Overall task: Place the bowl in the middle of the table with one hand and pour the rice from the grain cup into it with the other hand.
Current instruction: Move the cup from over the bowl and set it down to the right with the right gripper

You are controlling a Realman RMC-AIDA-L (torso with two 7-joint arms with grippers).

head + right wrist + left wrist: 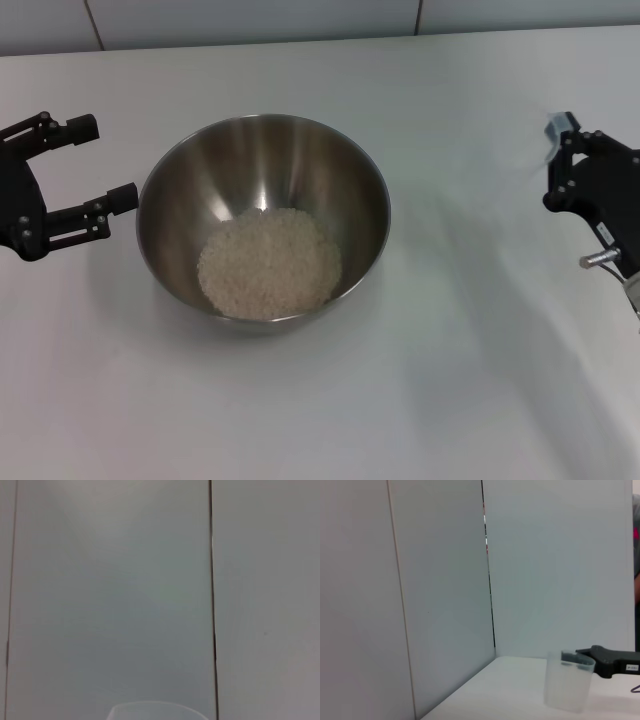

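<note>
The bowl (263,218) sits upright pretty much mid-table (450,400), a bit toward the robot's left; the rice (268,263) is inside it, a pale round heap covering the bottom and creeping up the near wall; steel above the heap looks bare and shiny.

Left gripper (100,162) is just beside the bowl's left rim, fingers spread wide with nothing between them; the lower fingertip (122,197) is very close to the bowl's wall, can't tell if it actually touches; the upper one is clear of it.

Right gripper (562,160) is way over at the right edge of the head view, well apart from the bowl; there's a bit of something pale and translucent at its tip, and honestly I can't tell from there whether the fingers are apart or closed on anything.

The cup (568,680) shows up in the left wrist view, held upright by the right gripper, clear and frosted, looks empty; the right gripper's black finger is right at its rim on the far side; the right wrist view catches just the cup's rim at the bottom edge.

Behind it all is a white panelled wall (440,580) with dark seams.
</note>
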